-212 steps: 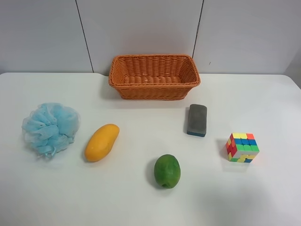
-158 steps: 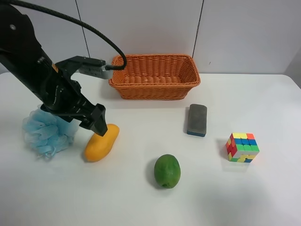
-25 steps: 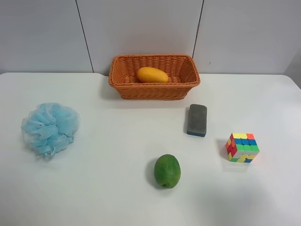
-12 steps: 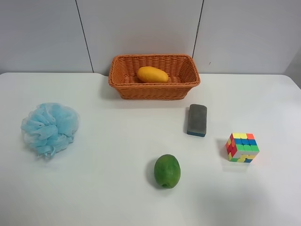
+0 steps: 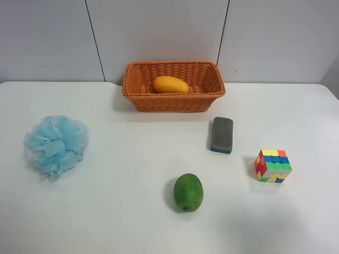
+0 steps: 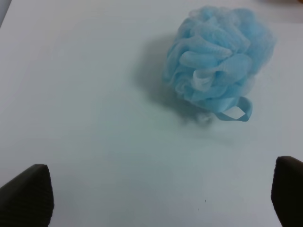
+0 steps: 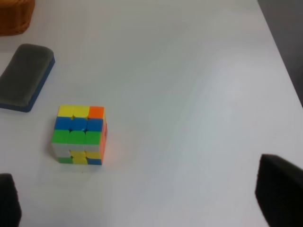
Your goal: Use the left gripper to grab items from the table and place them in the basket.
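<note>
A yellow-orange mango (image 5: 170, 84) lies inside the rectangular orange-brown woven wicker basket (image 5: 174, 101) at the upper centre of the exterior high view, while the frilly light-blue mesh bath pouf (image 5: 55, 144) at mid left, the green oval fruit (image 5: 188, 192) at lower centre, the grey eraser block (image 5: 221, 134) and the multicoloured puzzle cube (image 5: 273, 165) at right sit well apart on the plain white tabletop (image 5: 132, 211). That view shows neither of my arms. My left wrist view shows my left gripper (image 6: 161, 191) spread wide and empty, fingertips (image 6: 27, 195) in the lower corners with the pouf's ribbon loop (image 6: 234, 109) above; my right wrist view shows my right gripper (image 7: 142, 201) likewise wide above the cube.

left gripper (image 6: 156, 198) fingers apparently spread, right gripper (image 7: 142, 198) likewise
</note>
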You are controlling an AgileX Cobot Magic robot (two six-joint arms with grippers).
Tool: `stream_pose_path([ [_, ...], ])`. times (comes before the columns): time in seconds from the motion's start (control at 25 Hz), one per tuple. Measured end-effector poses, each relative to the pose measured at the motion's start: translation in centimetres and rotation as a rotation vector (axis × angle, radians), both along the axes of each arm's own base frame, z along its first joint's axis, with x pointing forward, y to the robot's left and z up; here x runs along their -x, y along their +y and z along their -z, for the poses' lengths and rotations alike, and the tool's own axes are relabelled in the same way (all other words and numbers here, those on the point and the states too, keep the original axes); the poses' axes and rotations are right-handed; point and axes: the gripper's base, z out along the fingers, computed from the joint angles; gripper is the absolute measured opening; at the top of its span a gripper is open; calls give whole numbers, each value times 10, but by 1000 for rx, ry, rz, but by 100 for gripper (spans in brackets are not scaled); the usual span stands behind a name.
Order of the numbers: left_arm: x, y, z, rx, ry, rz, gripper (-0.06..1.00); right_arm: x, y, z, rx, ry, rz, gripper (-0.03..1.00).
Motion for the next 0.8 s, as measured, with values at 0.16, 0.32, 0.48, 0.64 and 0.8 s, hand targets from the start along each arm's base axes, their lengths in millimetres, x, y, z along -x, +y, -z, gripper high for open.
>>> stream_pose_path([
  [0.16, -1, 0, -1, 3, -15, 0, 90, 0, 0, 0, 0, 0, 0, 99],
  [0.32, -6, 0, 1, 18, -55, 4, 90, 0, 0, 0, 0, 0, 0, 99],
  [0.48, -9, 0, 3, 26, -66, 3, 90, 0, 0, 0, 0, 0, 0, 99],
  [0.64, -9, 0, 3, 26, -69, 3, 90, 0, 0, 0, 0, 0, 0, 99],
  [0.8, -9, 0, 3, 26, -69, 3, 90, 0, 0, 0, 0, 0, 0, 99],
])
